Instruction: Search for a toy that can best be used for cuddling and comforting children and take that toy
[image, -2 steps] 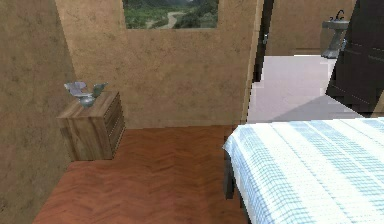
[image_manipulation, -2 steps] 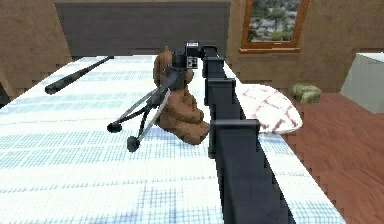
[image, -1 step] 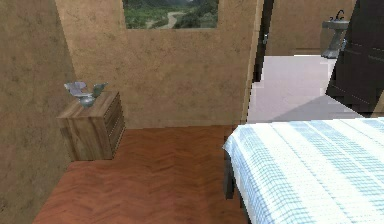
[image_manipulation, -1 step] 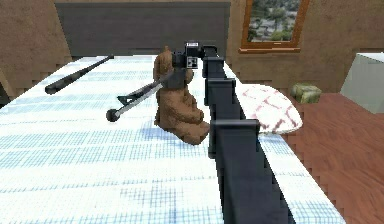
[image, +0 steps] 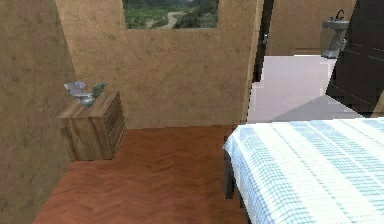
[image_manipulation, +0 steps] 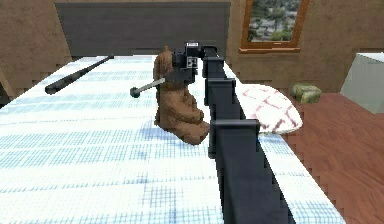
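Your gripper (image_manipulation: 146, 89) meets the brown teddy bear (image_manipulation: 186, 112), seated upright on the checked bed (image_manipulation: 90, 150); you cannot tell whether its fingers hold anything. The arm (image_manipulation: 235, 140) stretches across the mattress, likely because the bear sits far in; a baseball bat (image_manipulation: 80, 73) lies well apart.

No legible text, labels, numbers, signs anywhere.

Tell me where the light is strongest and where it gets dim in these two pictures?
Forward view: brightest on the white and blue bedspread at right, darkest beneath the near edge of the bed; the left wall leans only in the picture. Arm side view: the checked bedspread is evenly lit with no glare, and the arm is nearly black against it.
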